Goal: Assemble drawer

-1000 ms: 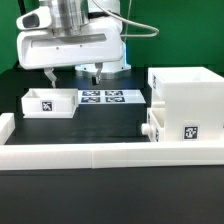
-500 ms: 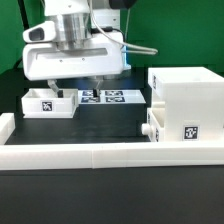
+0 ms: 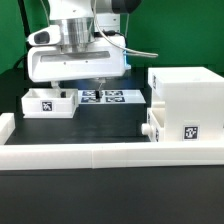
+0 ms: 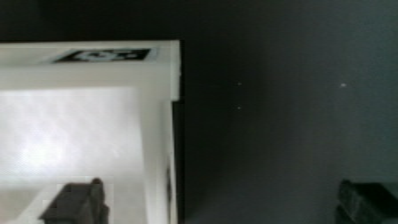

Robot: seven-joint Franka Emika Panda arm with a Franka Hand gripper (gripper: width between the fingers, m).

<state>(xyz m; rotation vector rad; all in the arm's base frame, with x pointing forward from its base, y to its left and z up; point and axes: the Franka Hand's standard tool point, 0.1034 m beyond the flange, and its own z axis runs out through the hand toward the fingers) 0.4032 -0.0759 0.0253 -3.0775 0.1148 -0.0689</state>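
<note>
Lowered since the earlier frames: gripper, now down at the loose tray in the left-centre of the exterior view, with its body shifted slightly toward the exterior view's right.

- Gripper: jaws spread wide, nothing held. The wrist view shows one finger inside the tray and the other over the dark table, with the tray's side wall between them.
- Loose tray: upright, tag on its front face, standing well apart from the housing, well behind the border wall.
- Housing: right of the exterior view, upright. A second tray appears seated low in it, knob protruding toward the exterior view's left.
- Marker board: flat on the table, between tray and housing.

Progress, as judged: one tray seemingly in place; the loose tray is not yet gripped. Left to do: close on its wall, carry it across, slide it into the housing.
</note>
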